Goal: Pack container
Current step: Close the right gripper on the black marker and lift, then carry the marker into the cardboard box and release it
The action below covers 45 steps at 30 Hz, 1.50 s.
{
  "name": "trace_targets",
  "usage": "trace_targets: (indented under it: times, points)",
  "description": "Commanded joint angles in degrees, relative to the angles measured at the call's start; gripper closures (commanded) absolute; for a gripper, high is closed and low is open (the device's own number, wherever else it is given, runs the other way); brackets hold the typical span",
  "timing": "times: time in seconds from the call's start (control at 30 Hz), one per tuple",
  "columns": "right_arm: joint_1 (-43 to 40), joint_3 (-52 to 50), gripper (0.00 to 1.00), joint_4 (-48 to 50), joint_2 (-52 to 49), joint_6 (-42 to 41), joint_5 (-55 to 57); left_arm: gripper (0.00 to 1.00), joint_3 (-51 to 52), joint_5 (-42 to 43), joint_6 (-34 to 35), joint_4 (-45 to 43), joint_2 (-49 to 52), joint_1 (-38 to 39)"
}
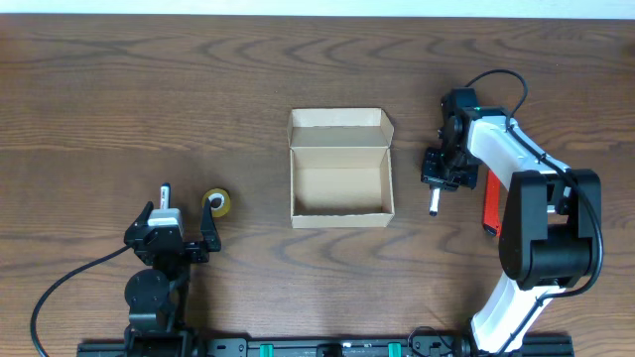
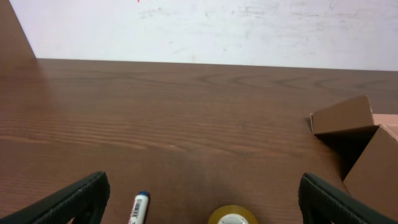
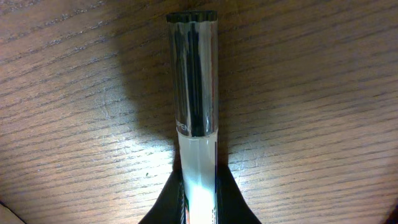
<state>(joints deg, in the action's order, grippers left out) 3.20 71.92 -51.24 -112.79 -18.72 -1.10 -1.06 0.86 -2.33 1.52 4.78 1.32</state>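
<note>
The container [image 1: 340, 169] is a tan cardboard box standing open in the middle of the table, its flap lid folded back at the far side; one corner shows in the left wrist view [image 2: 364, 146]. My right gripper [image 1: 443, 177] is just right of the box and shut on a marker pen [image 1: 435, 203] with a white body and black cap [image 3: 194, 74], held over the table; its jaws [image 3: 199, 202] clamp the white body. My left gripper [image 1: 182, 220] is open and empty at the front left [image 2: 202, 208].
A second marker with a blue cap [image 2: 139, 207] and a yellowish tape roll [image 2: 233, 216] lie between and just ahead of the left fingers; both show overhead [image 1: 165, 193] [image 1: 216, 202]. A red object [image 1: 489, 206] lies beside the right arm, partly hidden.
</note>
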Motion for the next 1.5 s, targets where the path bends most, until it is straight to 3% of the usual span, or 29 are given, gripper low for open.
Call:
trace_targets:
  times: [0.0, 0.33, 0.6, 0.7, 0.87, 1.0, 1.17, 1.47]
  points:
    - [0.5, -0.87, 0.99, 0.9, -0.79, -0.09, 0.42, 0.05, 0.79, 0.07, 0.61, 2.89, 0.04, -0.17]
    - [1.51, 2.67, 0.99, 1.86, 1.68, 5.03, -3.39, 0.05, 0.79, 0.07, 0.61, 2.89, 0.04, -0.17]
    - [4.83, 9.97, 0.99, 1.64, 13.92, 16.0, -5.66, 0.05, 0.79, 0.07, 0.61, 2.89, 0.04, -0.17]
    - [7.96, 11.43, 0.99, 1.36, 17.86, 26.34, -8.39, 0.05, 0.79, 0.07, 0.61, 2.89, 0.04, -0.17]
    - [16.44, 11.56, 0.99, -5.97, 22.43, 63.21, -20.26, 0.05, 0.79, 0.11, 0.61, 2.89, 0.04, -0.17]
    - [22.93, 11.54, 0.99, -8.85, 22.53, 79.45, -21.4, 0.05, 0.79, 0.22, 0.61, 2.86, 0.04, -0.17]
    - [26.56, 11.54, 0.99, -8.72, 19.93, 86.62, -20.24, 0.05, 0.79, 0.22, 0.61, 2.86, 0.04, -0.17]
    - [25.97, 11.54, 0.99, -9.4, 10.51, 86.53, -15.63, 0.05, 0.79, 0.26, 0.63, 2.84, 0.04, -0.17]
